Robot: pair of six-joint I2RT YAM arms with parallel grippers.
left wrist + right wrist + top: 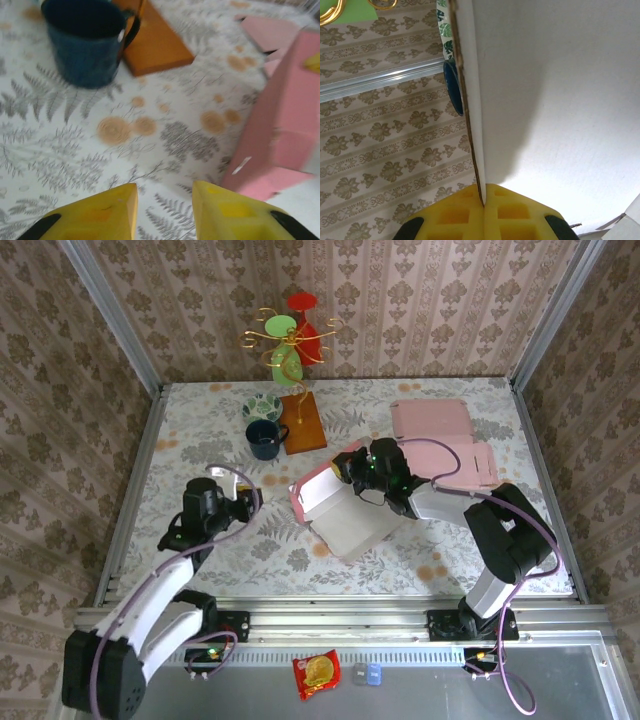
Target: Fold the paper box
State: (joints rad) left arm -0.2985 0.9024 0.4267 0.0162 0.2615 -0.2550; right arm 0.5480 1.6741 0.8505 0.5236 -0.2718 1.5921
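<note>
Right pincer clamps the paper box wall, box edges cut off; left pincer parted.

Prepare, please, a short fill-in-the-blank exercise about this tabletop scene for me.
1. The right tool is shut on a panel of the ____ paper box.
2. The left tool is open over the table and holds ____.
3. The mug next to the wooden board is dark ____.
Missing words: pink; nothing; blue.
</note>
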